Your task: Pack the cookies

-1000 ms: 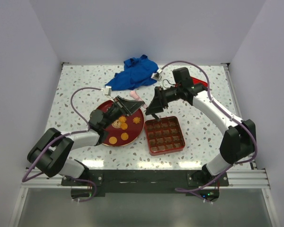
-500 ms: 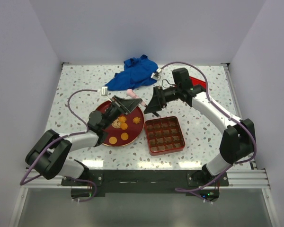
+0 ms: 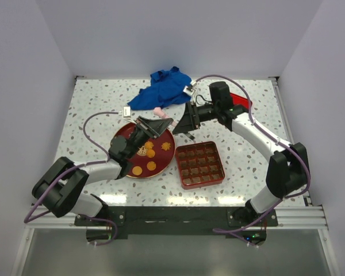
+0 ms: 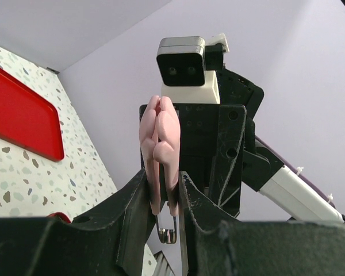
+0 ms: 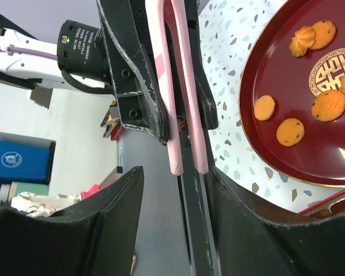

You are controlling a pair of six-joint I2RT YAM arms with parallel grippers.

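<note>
Several small orange-golden cookies point(image 3: 151, 154) lie on a dark red plate point(image 3: 122, 133) with a gold emblem; they also show in the right wrist view point(image 5: 290, 131). My left gripper point(image 3: 154, 123) is shut on pink tongs point(image 3: 161, 113), holding them raised over the plate's far edge; in the left wrist view the tongs point(image 4: 161, 144) stand pinched between the fingers of that gripper point(image 4: 163, 179). My right gripper point(image 3: 179, 127) is open, facing the left one. In the right wrist view the tongs' two tips point(image 5: 186, 155) reach between the jaws of my right gripper point(image 5: 175, 178), not touching them as far as I can see.
A red compartment box point(image 3: 199, 165) sits right of the plate. A crumpled blue cloth point(image 3: 161, 91) lies at the back. A red lid point(image 3: 242, 102) lies at the back right behind the right arm, also in the left wrist view point(image 4: 20, 118).
My right gripper has moved slightly back, away from the box, staying close to the tongs. My left gripper has shifted the tongs a little toward the back.
</note>
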